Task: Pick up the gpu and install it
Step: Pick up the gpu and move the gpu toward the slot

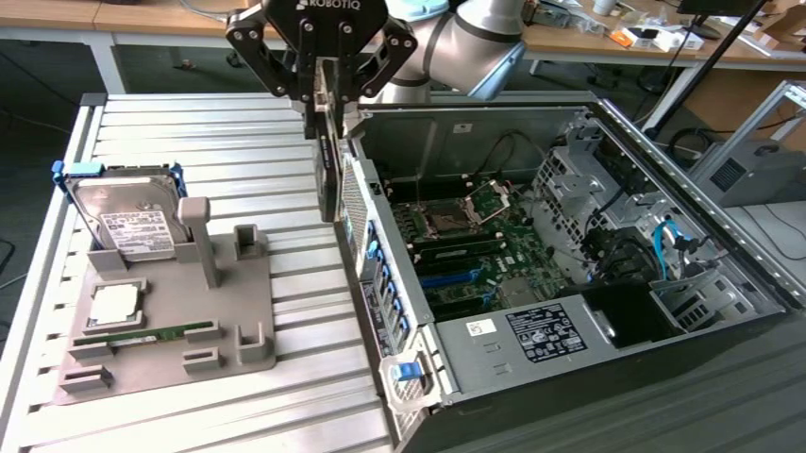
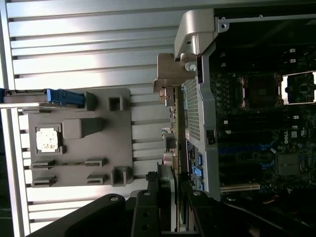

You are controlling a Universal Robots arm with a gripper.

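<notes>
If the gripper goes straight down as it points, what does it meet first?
The gpu it holds would likely land on the table just outside the case's rear wall, possibly clipping that wall; depth is unclear.

A ribbed metal table (image 1: 189, 142) stands before cluttered wooden desks (image 1: 151, 21), dark floor (image 1: 32, 123) beside it.

The gpu (image 1: 328, 165) is a thin dark card with a pale metal bracket (image 2: 170, 74) at one end, hanging upright and edge-on, clamped between the jaws. It hangs just outside the open computer case (image 1: 377, 283), alongside its rear wall.
</notes>
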